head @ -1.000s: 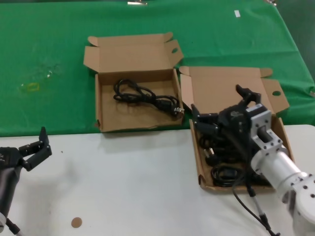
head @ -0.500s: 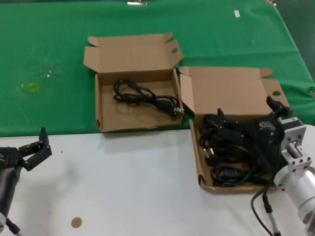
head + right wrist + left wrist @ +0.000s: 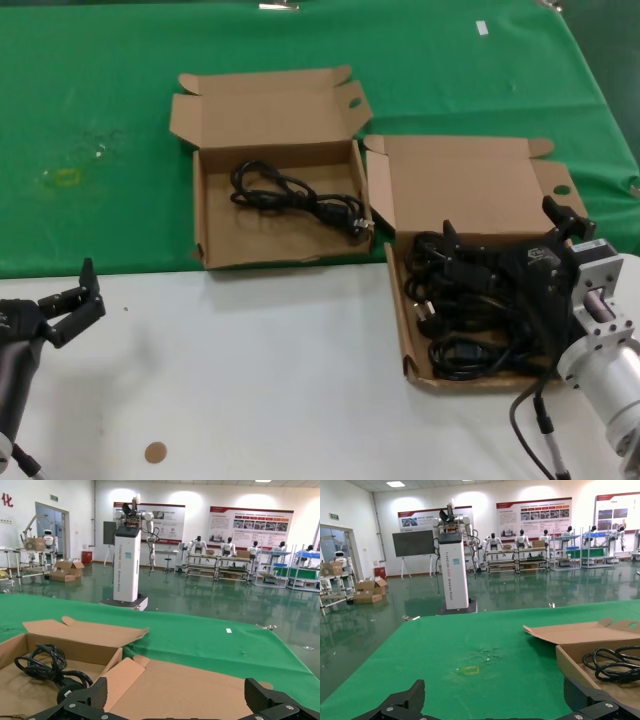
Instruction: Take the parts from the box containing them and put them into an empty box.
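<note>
A shallow brown cardboard box of cables sits at the right of the head view, its lid hinged back flat onto the green cloth and its body on the white table. A small round hole shows in the lid's right side flap. Inside lies a tangle of black power cables, with a coiled one nearest the straight front wall.

The right gripper hangs low over this box, just above the cable pile, its two black fingers spread wide apart with nothing between them. In the right wrist view both fingertips show at the frame's lower edge, well apart.

Just to the left, touching at the lid corner, stands a second cardboard box, wholly on the green cloth, lid also open, with an oval hole in the right flap and a straight, even front wall. One black cable lies inside it.

The left gripper waits at the near left over the white table, fingers open and empty. A small brown disc lies on the table near it.
</note>
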